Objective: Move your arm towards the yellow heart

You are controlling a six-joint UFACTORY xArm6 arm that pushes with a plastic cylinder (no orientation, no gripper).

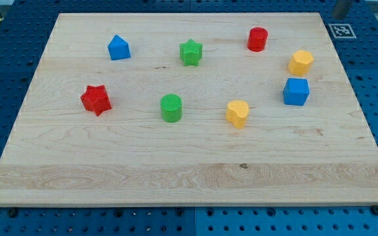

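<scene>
Seeing only the tip in frame, so pincer state: can't tell. Yellow heart (237, 113) sits on the table (176, 177) right of centre, between green cylinder (171, 107) and blue cube (296, 91). Second yellow block (300, 62) above the cube.

And there it is, the small yellow heart-shaped plastic block (237, 113), sitting flat on the pale wooden desk (176, 177). It's right of the desk's middle, closer to the right edge than the left, and roughly halfway between the top edge and the bottom edge. Broad face up, rounded lobes toward the top edge, narrower end turned toward the bottom edge, though the exact angle is hard to call. It stands alone, touching nothing, well clear of every corner. My tip is in shot, at the top right.
</scene>
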